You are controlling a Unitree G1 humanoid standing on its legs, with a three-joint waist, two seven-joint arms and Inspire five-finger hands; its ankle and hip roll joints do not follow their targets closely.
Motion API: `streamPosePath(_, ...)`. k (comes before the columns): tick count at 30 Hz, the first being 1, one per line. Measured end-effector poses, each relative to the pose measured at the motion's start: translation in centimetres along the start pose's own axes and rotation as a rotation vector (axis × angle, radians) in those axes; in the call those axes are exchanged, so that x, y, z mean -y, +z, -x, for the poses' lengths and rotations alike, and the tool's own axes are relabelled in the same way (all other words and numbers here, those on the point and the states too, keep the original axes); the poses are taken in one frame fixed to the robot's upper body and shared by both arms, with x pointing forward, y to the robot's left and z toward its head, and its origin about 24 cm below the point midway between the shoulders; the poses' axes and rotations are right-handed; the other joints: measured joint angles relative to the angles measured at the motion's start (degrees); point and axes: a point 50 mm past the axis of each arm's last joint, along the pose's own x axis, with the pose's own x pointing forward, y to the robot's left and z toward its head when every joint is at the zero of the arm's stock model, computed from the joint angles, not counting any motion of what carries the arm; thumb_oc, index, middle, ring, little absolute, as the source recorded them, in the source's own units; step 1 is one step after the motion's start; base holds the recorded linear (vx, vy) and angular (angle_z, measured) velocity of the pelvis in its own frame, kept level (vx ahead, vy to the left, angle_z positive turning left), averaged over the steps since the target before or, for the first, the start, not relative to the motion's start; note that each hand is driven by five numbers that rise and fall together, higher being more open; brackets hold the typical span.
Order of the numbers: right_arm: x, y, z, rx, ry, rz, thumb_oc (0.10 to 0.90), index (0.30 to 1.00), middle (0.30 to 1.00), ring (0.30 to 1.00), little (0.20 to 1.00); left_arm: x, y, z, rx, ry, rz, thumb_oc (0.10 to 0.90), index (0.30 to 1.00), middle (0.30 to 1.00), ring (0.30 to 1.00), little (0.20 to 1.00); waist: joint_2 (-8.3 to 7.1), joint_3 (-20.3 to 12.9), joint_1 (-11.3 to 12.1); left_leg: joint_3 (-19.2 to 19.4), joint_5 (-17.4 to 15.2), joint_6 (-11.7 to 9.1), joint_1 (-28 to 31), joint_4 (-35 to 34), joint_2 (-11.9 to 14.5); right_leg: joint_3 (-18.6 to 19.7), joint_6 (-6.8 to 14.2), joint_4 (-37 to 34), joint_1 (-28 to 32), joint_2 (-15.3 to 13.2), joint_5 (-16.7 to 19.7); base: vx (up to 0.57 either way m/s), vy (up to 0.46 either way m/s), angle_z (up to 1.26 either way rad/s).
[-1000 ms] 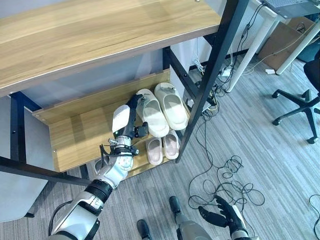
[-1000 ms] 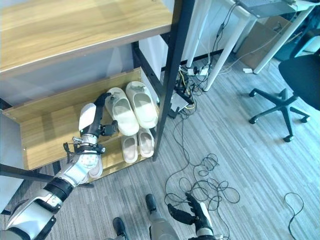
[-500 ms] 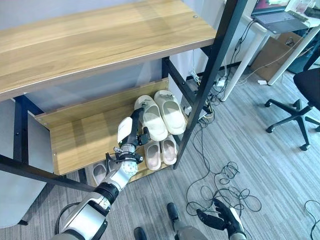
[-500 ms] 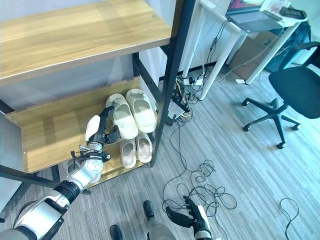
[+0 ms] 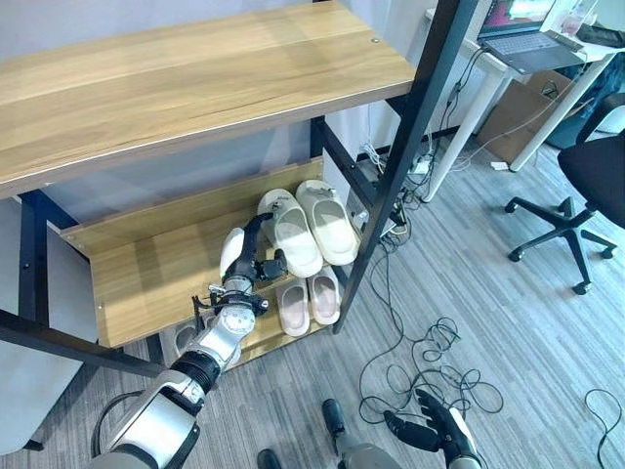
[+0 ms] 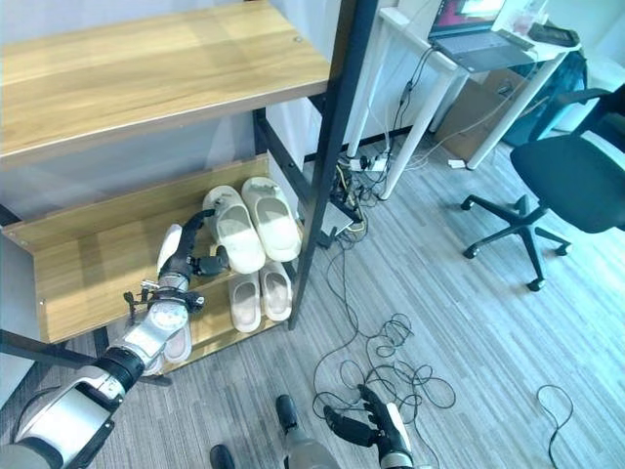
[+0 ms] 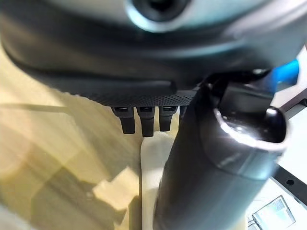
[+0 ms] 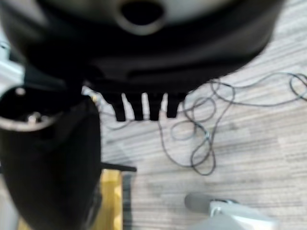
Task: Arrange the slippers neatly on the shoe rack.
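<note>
- The left hand (image 5: 246, 262) is on the middle shelf (image 5: 146, 264) of the shoe rack (image 5: 195, 78), with its fingers straight and relaxed, holding nothing.
- Just beyond its fingertips lies the large cream pair of slippers (image 5: 308, 225), toes pointing to the back of the shelf; the nearer slipper seems to touch the fingers or to be just beside them.
- Under the hand, on the bottom shelf, stands a small pink pair (image 5: 308, 298); another slipper (image 5: 184, 339) shows lower, near the wrist.
- To do this step well, I think the hand should push the nearer cream slipper gently with flat fingers, so that both stay parallel and side by side.
- The left arm reaches forward, with the thumb set apart from the fingers.
- The right hand (image 5: 430, 430) hangs low over the floor near loose cables (image 5: 430, 366), fingers spread and empty.
</note>
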Motion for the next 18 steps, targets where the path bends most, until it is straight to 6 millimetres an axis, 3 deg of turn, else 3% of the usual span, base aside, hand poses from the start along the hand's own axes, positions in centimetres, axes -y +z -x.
streamPosePath(7,0.0,-0.5,0.0,-0.023,0.002,0.007,0.800,0.900,0.900,0.900,0.900,-1.3,-1.5,0.0,-0.045,0.019,-0.088,0.800,0.900,0.900,0.900,0.900,0.08,-0.92,0.26,-0.13,0.02,-0.02,0.81,0.00,0.30,-0.25,-0.01,-0.03,0.90,0.23,-0.02,0.01,0.005,0.01)
streamPosePath(15,-0.2,-1.6,0.3,-0.074,0.023,0.011,0.800,0.900,0.900,0.900,0.900,-0.9,0.0,0.1,0.056,-0.005,-0.122,0.800,0.900,0.900,0.900,0.900,0.12,-1.02,1.60,-1.73,0.04,-0.08,2.48,0.00,0.57,-2.65,-0.61,-0.04,3.22,0.06,-0.50,0.03,0.009,0.09)
streamPosePath(18,-0.6,-1.1,0.0,-0.060,0.031,0.001,0.800,0.900,0.900,0.900,0.900,-1.0,0.2,0.6,0.061,0.013,-0.059,0.800,0.900,0.900,0.900,0.900,0.11,-1.08,1.91,-2.24,0.00,-0.09,3.34,-0.02,0.68,-3.11,-0.55,-0.02,4.34,0.09,-0.59,0.02,0.027,0.07)
